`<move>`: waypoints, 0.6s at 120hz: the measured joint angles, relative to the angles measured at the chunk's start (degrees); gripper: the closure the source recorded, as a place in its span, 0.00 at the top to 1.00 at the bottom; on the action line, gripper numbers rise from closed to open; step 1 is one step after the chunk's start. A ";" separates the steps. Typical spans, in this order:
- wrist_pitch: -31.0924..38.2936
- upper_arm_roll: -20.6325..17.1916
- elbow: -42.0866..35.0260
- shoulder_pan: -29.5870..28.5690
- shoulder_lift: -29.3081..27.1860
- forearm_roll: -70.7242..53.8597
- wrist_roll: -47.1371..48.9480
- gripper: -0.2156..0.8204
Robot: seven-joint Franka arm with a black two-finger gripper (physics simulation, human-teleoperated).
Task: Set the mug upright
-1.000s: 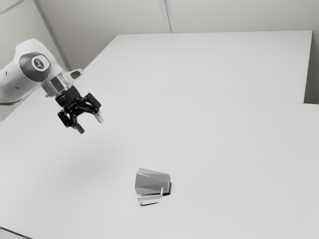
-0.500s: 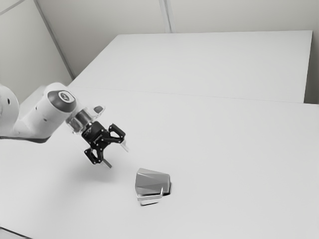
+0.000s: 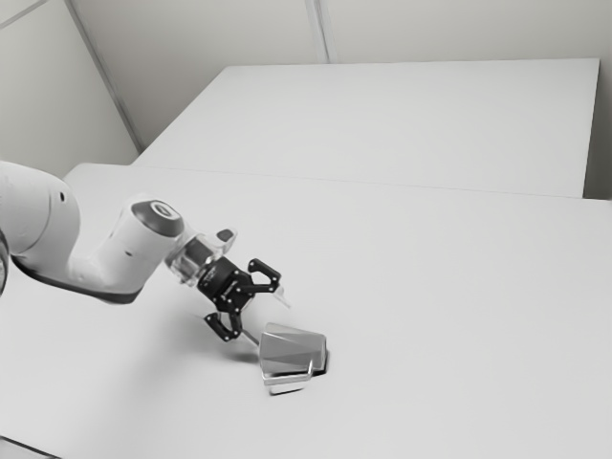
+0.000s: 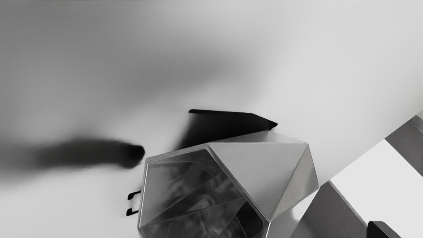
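Gripper and mug, exterior and wrist views. In the exterior view, your arm (image 3: pixel 124 251) enters from the exterior view's left and slopes down to the black gripper (image 3: pixel 271 322), whose two fingers stand wide apart. The metallic mug (image 3: pixel 294 352) lies on its side on the white table (image 3: pixel 440 296), just beyond the fingertips, toward the exterior view's right and slightly nearer the camera than your gripper. Its mouth faces your gripper; its base points to the exterior view's right. The thin handle (image 3: pixel 287 382) is on the mug's near side, low by the tabletop.

Note the two fingers: the nearer one (image 3: pixel 251 338) reaches to the edge of the mug's mouth, though you cannot tell from these views whether it touches; the farther one (image 3: pixel 283 297) ends near the mug's far side, with a visible gap between them.

In the wrist view, you look obliquely into the faceted opening (image 4: pixel 198 188), bounded by a bright angular rim (image 4: pixel 238 180). Flat triangular facets form the outer wall, and a dark shadow (image 4: pixel 214 129) lies on the table beside it. A black fingertip (image 4: pixel 380 230) appears beside the mug, apart from its wall in this view.
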State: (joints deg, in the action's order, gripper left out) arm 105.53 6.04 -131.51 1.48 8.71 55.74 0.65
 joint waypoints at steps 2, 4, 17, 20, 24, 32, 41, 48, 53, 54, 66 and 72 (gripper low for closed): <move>0.15 -0.19 0.02 0.00 0.07 0.40 0.03 0.79; 0.30 -0.38 0.04 0.01 0.13 0.76 0.06 0.79; 0.98 -1.16 0.09 0.05 0.53 3.13 0.24 0.79; 1.10 -1.25 0.09 0.06 0.68 3.55 0.28 0.79; 1.23 -1.32 0.10 0.05 0.90 4.01 0.33 0.79; 1.54 -1.41 0.16 0.03 1.21 4.89 0.43 0.77; 1.95 -1.70 0.26 0.27 1.30 4.99 0.59 0.59; 2.18 -1.78 0.41 0.39 1.33 4.33 0.74 0.44; 2.30 -1.80 0.52 0.54 1.33 4.00 0.83 0.35; 2.32 -1.81 0.53 0.58 1.33 3.95 0.85 0.33; 2.57 -2.17 1.05 0.81 1.22 3.38 1.13 0.20; 2.73 -2.22 1.72 0.82 1.00 2.78 1.39 0.16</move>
State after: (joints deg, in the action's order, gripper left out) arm 108.26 3.81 -129.79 2.30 9.72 58.52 2.04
